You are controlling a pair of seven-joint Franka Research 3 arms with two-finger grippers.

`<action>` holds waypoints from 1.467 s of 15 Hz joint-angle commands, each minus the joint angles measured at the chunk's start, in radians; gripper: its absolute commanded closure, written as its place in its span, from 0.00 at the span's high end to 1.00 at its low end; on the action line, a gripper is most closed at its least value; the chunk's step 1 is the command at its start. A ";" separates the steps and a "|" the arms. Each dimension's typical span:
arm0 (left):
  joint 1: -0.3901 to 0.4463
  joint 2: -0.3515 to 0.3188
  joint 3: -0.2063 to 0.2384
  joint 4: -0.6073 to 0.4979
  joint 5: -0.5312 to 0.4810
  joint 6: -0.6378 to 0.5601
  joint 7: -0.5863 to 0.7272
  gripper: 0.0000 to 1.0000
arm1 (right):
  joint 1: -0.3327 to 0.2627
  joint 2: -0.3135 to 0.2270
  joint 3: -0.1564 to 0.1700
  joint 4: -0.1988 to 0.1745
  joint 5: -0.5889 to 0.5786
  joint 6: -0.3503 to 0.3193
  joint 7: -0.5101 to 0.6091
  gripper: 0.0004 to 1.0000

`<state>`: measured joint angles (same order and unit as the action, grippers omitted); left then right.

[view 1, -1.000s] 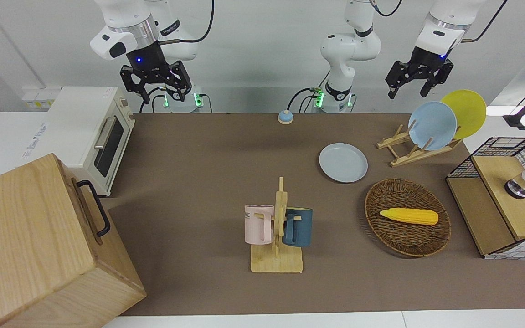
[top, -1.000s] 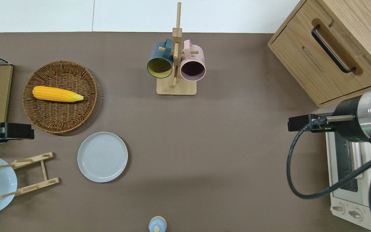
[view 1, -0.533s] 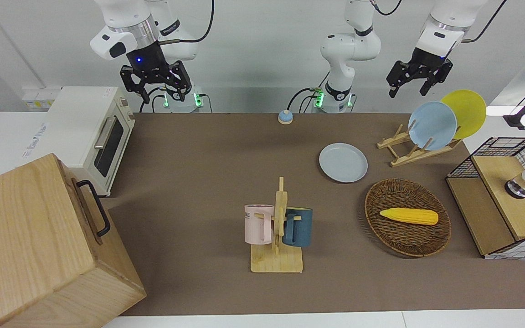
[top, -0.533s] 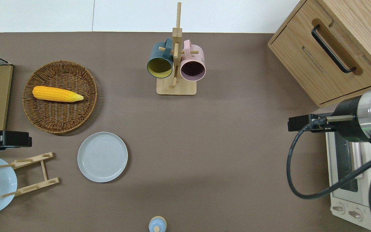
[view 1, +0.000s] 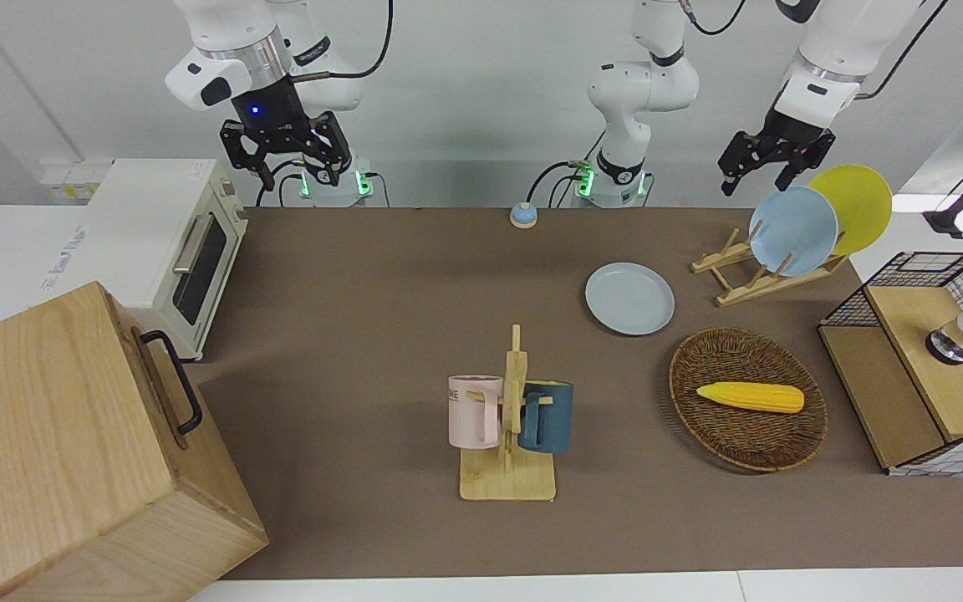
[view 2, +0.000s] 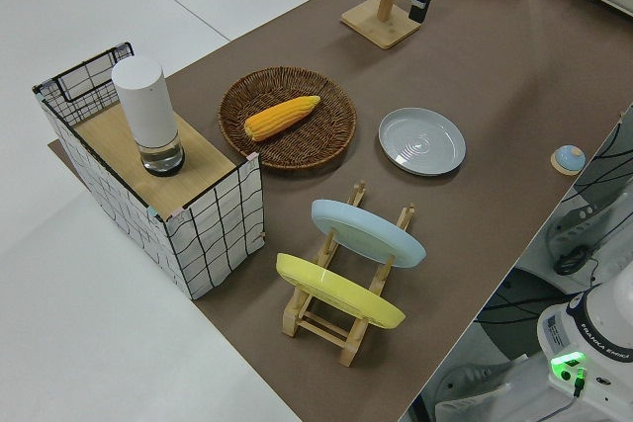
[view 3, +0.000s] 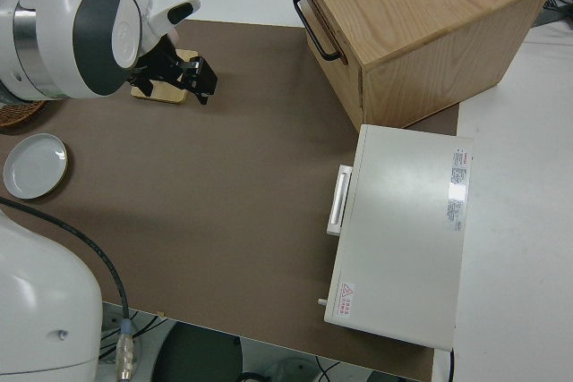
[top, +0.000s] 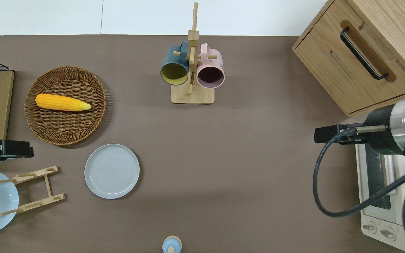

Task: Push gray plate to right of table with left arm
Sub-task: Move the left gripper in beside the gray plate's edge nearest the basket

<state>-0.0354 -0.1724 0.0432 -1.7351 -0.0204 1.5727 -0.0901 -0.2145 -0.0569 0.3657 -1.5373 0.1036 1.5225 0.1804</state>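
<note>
The gray plate point(view 1: 629, 298) lies flat on the brown table point(view 1: 381, 284), between the wicker basket and the robots; it also shows in the overhead view point(top: 111, 171) and the left side view point(view 2: 422, 140). My left gripper point(view 1: 757, 174) is open and empty, up in the air. In the overhead view it point(top: 9, 149) is over the table edge at the left arm's end, between the wire box and the dish rack, well apart from the plate. My right gripper point(view 1: 298, 171) is open and parked.
A wooden dish rack point(view 1: 749, 280) holds a sky-blue plate point(view 1: 792, 230) and a yellow plate point(view 1: 858, 205). A wicker basket point(view 1: 720, 443) holds a corn cob. A mug rack point(view 1: 511, 418), a toaster oven point(view 1: 168, 242), a wooden cabinet point(view 1: 72, 451) and a small bell point(view 1: 523, 215) also stand here.
My left gripper has come down slightly and shifted a little sideways, still pointing nearly straight down. The gray plate and the right arm have not moved.
</note>
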 commanded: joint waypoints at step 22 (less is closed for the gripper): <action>-0.017 -0.006 0.040 -0.681 -0.055 0.599 0.110 0.99 | -0.006 0.006 0.004 0.013 0.016 -0.007 0.002 1.00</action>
<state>-0.0437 -0.1625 0.0775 -2.3019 -0.0495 2.0452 0.0008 -0.2145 -0.0569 0.3657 -1.5373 0.1036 1.5225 0.1804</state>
